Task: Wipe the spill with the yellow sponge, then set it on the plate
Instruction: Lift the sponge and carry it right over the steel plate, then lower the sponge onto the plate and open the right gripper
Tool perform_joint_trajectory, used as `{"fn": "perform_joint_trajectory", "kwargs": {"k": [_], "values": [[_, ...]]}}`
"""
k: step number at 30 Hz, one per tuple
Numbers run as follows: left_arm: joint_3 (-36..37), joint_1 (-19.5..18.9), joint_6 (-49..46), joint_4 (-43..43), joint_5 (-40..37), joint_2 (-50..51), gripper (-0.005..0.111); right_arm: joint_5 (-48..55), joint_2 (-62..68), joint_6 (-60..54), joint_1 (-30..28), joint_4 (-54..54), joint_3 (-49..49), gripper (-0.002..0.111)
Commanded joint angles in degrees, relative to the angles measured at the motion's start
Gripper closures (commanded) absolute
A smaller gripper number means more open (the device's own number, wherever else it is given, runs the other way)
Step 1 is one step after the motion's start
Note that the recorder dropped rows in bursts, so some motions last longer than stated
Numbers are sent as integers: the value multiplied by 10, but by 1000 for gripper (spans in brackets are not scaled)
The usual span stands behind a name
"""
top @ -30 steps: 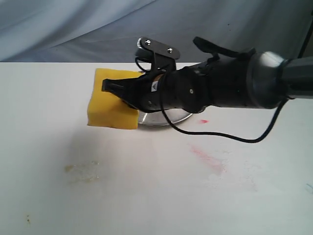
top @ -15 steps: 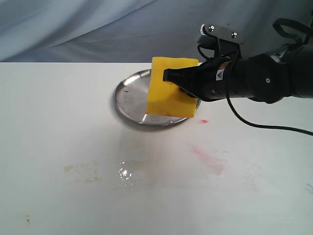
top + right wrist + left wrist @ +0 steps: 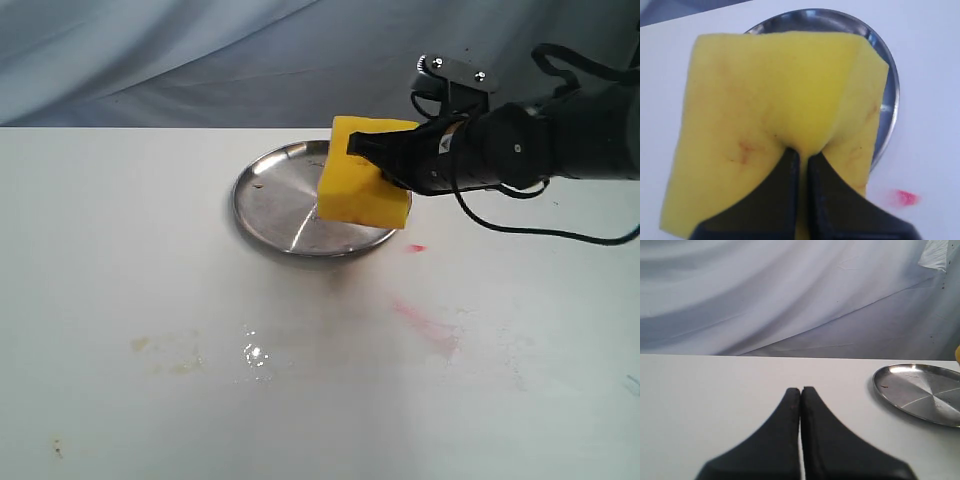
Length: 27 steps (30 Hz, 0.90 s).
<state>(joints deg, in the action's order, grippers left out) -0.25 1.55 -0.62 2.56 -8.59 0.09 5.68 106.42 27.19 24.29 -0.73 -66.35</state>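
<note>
The yellow sponge (image 3: 365,172) hangs tilted over the right part of the steel plate (image 3: 272,195), pinched in my right gripper (image 3: 360,150), which reaches in from the right. In the right wrist view the fingers (image 3: 785,185) dig into the sponge (image 3: 775,95), with the plate's rim (image 3: 888,75) behind it. Tan-brown traces of the spill (image 3: 168,356) lie at the front left, with a small wet glint (image 3: 255,352) beside them. My left gripper (image 3: 800,389) is shut on nothing, high over the table, and the plate (image 3: 920,390) lies ahead of it to one side.
A pink-red smear (image 3: 430,325) marks the table at the front right of the plate. A tiny red spot (image 3: 417,247) sits close to the plate's right rim. A grey cloth backdrop (image 3: 200,60) hangs behind the table's far edge.
My right gripper has carried the sponge rightward, from the left of the plate to over its right part. The wet glint has appeared since.
</note>
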Motion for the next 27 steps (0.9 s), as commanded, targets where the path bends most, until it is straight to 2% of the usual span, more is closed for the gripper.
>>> {"fn": "perform_joint_trajectory", "kwargs": {"k": [1,11,20,27], "values": [[3,0,1,0,2,-1,105,16,52,-2,-3,1,-74,108],[3,0,2,0,2,-1,105,66,148,-5,-2,3,-211,108],[3,0,0,0,2,-1,105,63,184,-3,-2,3,-247,108],[3,0,2,0,2,-1,105,103,236,-3,-2,1,-304,108]]}}
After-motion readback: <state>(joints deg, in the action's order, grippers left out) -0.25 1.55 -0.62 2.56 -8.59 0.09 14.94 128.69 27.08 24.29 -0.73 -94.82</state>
